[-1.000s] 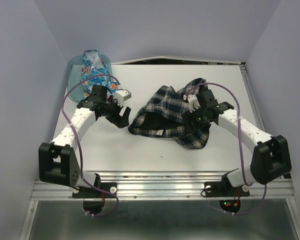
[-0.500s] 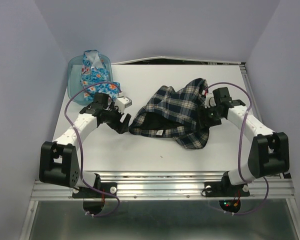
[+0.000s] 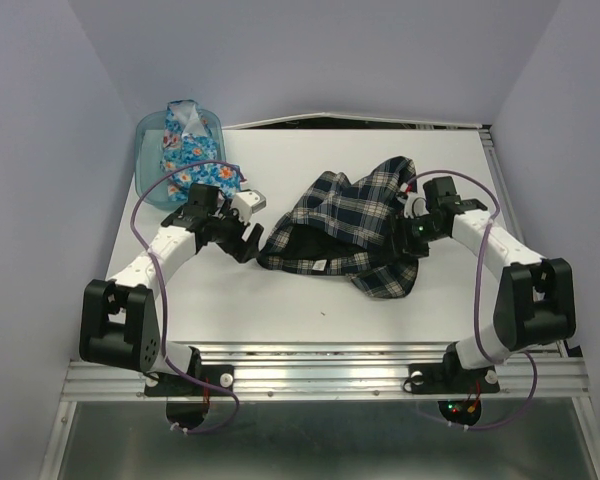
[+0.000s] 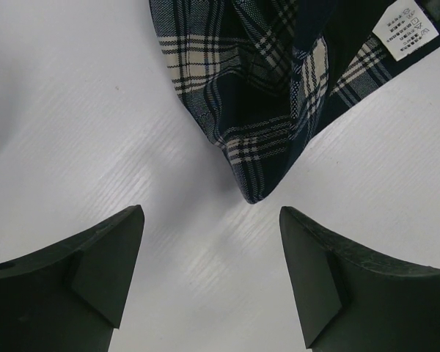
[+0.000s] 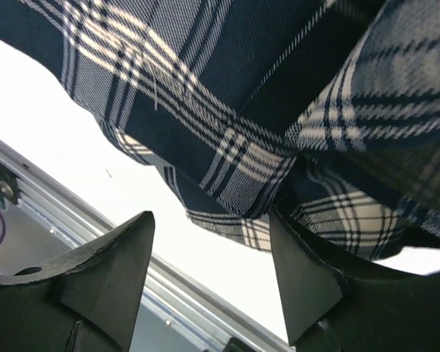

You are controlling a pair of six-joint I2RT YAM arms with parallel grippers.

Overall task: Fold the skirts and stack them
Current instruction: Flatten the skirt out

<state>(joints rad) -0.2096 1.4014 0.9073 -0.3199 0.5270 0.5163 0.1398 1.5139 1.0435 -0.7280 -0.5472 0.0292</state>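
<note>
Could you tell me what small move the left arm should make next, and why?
Probably ease the left gripper forward and close on the corner of the plaid skirt: the jaws stand open and empty, and that corner lies on the table just ahead, roughly between them.

bright even light, soft shadows, sharp

plaid skirt (image 3: pixel 342 228): woven cloth, matt
table (image 3: pixel 280 300): white, finely ribbed, slight sheen
bin (image 3: pixel 148 162): translucent plastic, glossy
</note>
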